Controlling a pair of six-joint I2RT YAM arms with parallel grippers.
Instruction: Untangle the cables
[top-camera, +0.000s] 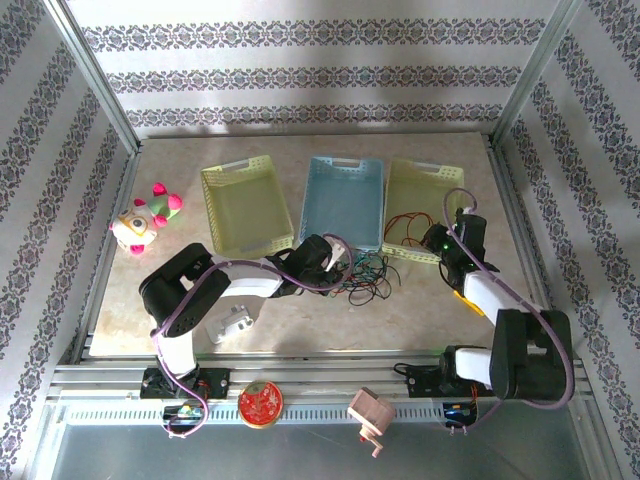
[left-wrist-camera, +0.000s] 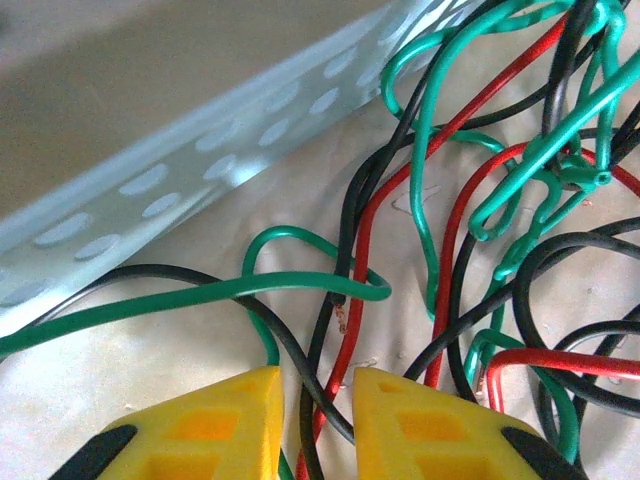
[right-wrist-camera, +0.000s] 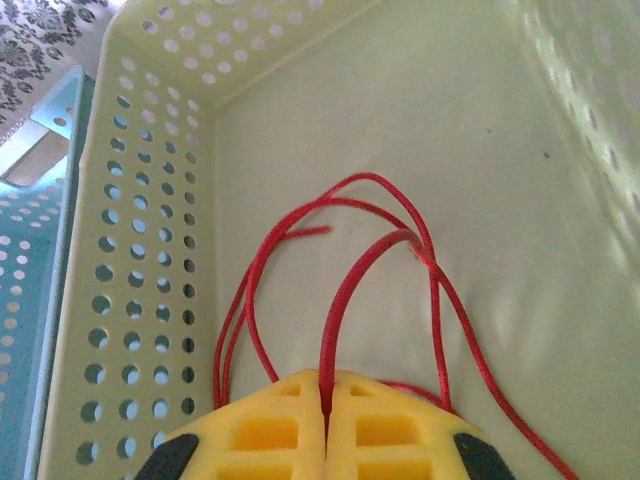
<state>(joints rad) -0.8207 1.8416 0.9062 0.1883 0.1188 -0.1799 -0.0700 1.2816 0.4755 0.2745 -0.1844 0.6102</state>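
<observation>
Cables are seen overhead, tangled on the table by the blue basket. Left wrist: the left gripper is narrowly parted, cables between. Right wrist: the right gripper is clamped on a red cable in a yellow basket.

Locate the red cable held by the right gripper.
In the right wrist view, the red cable loops inside the yellow-green basket, pinched in the shut right gripper; the blue basket sits just left of it.

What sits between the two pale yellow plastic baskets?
A light blue perforated plastic basket sits between the left yellow basket and the right yellow basket, as the top external view shows.
</observation>
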